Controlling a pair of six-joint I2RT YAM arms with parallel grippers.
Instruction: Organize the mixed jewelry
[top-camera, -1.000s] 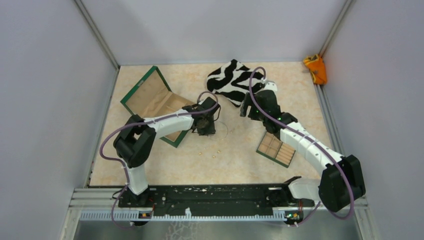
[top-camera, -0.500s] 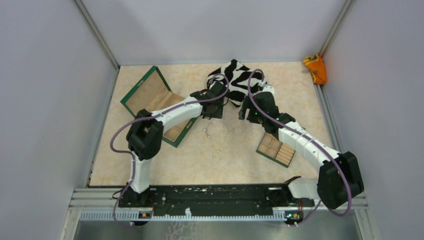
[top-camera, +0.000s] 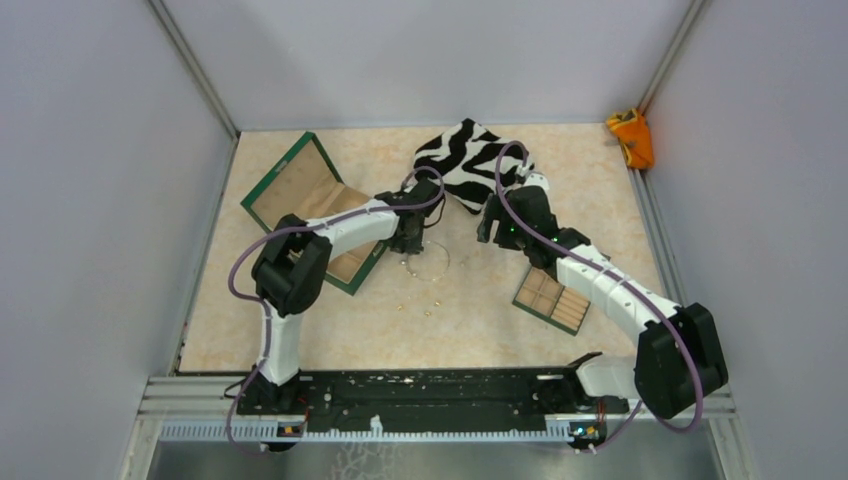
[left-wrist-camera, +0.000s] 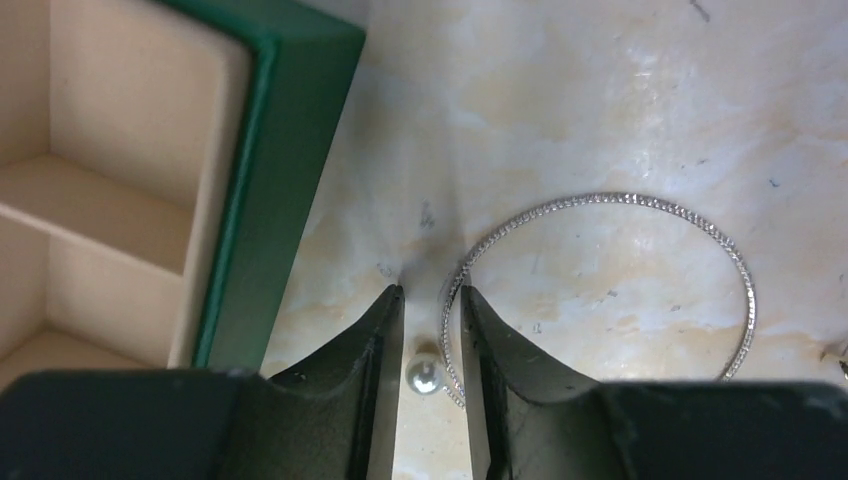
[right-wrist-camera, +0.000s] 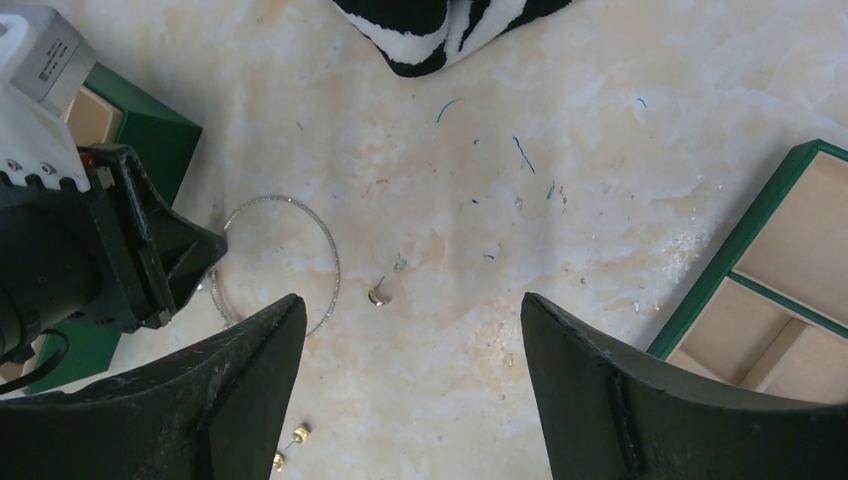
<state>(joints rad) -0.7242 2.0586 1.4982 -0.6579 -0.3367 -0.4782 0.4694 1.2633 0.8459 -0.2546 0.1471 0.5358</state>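
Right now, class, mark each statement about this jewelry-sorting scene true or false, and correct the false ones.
1. The left gripper straddles a small pearl. True.
2. The silvery hoop lies inside the green box. False: it lies on the table beside the box.
3. The right gripper is open and holds nothing. True.
4. The zebra cloth covers the hoop. False: they lie apart.
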